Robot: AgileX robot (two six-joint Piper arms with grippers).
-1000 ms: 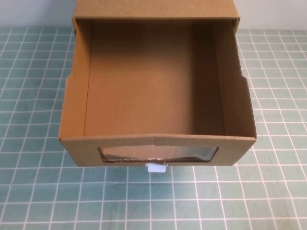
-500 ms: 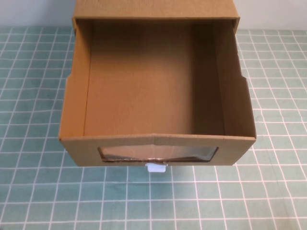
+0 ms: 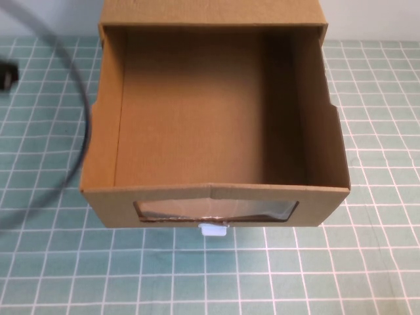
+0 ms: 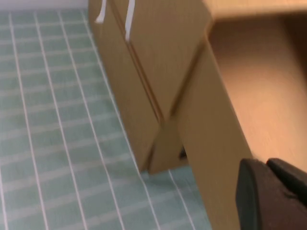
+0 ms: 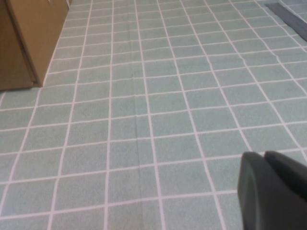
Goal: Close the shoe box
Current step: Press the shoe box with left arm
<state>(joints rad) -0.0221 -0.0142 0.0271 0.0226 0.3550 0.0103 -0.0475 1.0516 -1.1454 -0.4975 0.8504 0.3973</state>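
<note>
Since the earlier frames a dark cable [image 3: 77, 98] has swept into the high view at the left, arcing from the top edge down beside the box's left wall, with a black part [image 3: 6, 77] at the far left edge; nothing else on the tabletop [image 3: 367, 262] has shifted.

Only a dark blurred corner of the left end effector [image 4: 271, 196] shows in its wrist view, just beside the outer side wall of the pulled-out drawer; whether it is spread or pressed together cannot be told, and it grips nothing visible. The right end effector [image 5: 273, 191] likewise shows only as a dark corner, above bare green grid mat, well apart from the box; its opening cannot be told either.

One shoe box [image 3: 213, 131] sits in the middle of the tabletop. Its drawer is drawn far out toward the robot, empty inside, with one clear window [image 3: 216, 211] in the front and one small white pull tab [image 3: 214, 230] at the bottom edge.
</note>
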